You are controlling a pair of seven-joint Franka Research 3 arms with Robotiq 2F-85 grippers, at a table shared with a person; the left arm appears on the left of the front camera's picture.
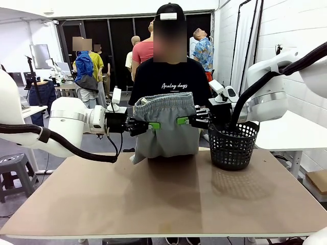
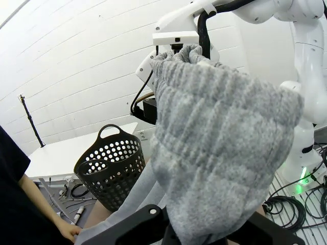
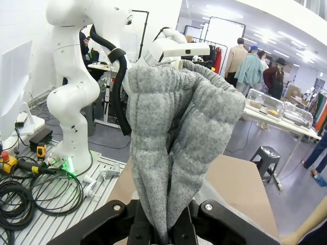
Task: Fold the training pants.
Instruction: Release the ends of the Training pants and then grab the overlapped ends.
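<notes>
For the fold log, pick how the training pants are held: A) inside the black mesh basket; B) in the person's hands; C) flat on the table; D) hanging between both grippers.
D: left gripper and right gripper each clamp a side of the hanging training pants.

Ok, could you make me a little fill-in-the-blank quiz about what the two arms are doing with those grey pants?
1. The left gripper and the right gripper hold the training pants up with the elastic waistband at the ____.
2. The mesh basket beside the pants is ____ in colour.
3. The basket stands on the table, on the robot's ____ side of the pants.

Missing words: top; black; right.
</notes>
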